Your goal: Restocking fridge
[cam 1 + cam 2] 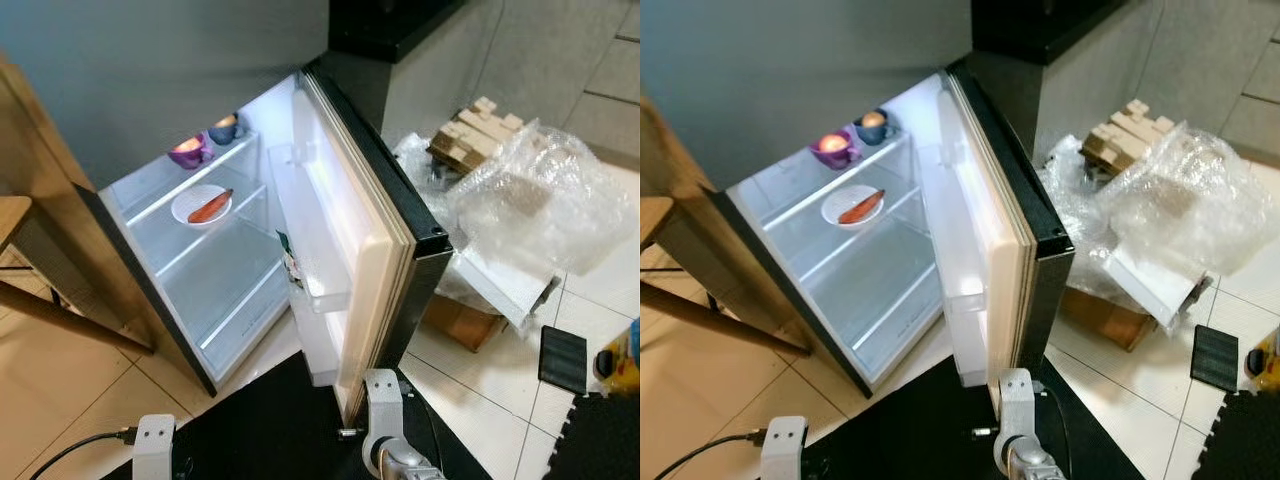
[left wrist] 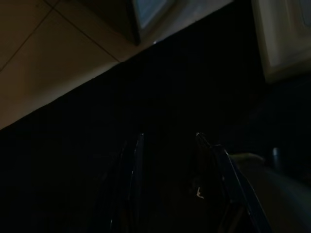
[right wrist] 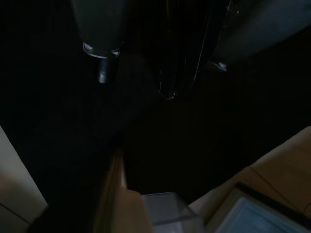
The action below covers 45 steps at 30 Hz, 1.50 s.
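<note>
Fridge (image 1: 200, 290), floor-standing, door (image 1: 360, 250) open, holding plate with carrot (image 1: 203, 206) and two bowls (image 1: 205, 143) on shelves; left end effector (image 2: 165, 184) spread, empty, right end effector's state unreadable, both moving low; risk: stepping arms knocking the door edge.

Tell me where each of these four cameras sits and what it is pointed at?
Left eye view: on the head, looking down at the open fridge; both silver arms at the bottom edge.
Right eye view: beside it, the same fridge, its door and the plate.
Left wrist view: on the left arm, along the left gripper, toward a dark mat.
Right wrist view: on the right arm, dark, over the same mat.
</note>
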Tool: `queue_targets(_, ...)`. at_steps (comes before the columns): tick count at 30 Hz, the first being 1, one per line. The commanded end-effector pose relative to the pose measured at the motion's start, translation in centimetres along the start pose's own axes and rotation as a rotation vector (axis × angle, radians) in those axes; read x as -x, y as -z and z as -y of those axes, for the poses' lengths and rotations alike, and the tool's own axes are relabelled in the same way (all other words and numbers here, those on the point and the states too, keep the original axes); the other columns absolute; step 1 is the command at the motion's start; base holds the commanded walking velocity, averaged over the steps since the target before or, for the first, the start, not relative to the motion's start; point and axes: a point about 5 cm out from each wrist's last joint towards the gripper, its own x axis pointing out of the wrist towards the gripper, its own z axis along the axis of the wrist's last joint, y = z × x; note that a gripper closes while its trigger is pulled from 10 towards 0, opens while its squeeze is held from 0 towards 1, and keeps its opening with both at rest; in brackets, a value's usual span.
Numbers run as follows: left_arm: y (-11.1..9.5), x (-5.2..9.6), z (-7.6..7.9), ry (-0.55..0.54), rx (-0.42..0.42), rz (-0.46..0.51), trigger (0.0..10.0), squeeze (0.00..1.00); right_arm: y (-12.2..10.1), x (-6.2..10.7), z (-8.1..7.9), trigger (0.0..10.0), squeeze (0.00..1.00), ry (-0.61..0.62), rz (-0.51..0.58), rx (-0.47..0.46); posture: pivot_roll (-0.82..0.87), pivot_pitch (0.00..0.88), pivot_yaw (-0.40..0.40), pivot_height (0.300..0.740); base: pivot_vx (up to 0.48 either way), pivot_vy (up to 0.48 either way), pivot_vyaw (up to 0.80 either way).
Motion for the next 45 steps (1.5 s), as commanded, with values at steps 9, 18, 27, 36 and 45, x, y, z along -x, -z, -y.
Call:
queue_targets(9,2.0,0.2,2.6,0.015,-0.006,-0.068,10.0,0.00,0.6,0.1,-0.1,10.0,0.00,0.002,-0.013,0.003,-0.01,0.078,0.019,0.738,0.000,0.000,0.80)
queue_targets(18,2.1,0.4,1.4,0.003,-0.007,-0.074,10.0,0.00,0.6,0.1,0.2,10.0,0.00,0.016,-0.012,-0.031,-0.02,0.081,0.017,0.738,0.000,0.000,0.16)
queue_targets(27,2.1,0.4,1.5,0.000,-0.017,-0.072,10.0,0.00,0.6,0.1,0.4,10.0,0.00,0.016,-0.013,-0.027,-0.01,0.084,0.014,0.738,0.000,0.000,0.00)
queue_targets(36,3.2,0.7,3.0,0.016,-0.019,-0.092,10.0,0.00,0.4,0.1,0.5,10.0,0.00,0.017,-0.011,-0.026,-0.02,0.086,0.012,0.738,0.000,-0.321,0.00)
queue_targets(45,3.4,0.8,2.6,0.009,-0.015,-0.100,10.0,0.00,0.4,0.1,0.4,10.0,0.00,0.016,-0.013,-0.025,-0.02,0.086,0.014,0.738,0.000,-0.327,0.00)
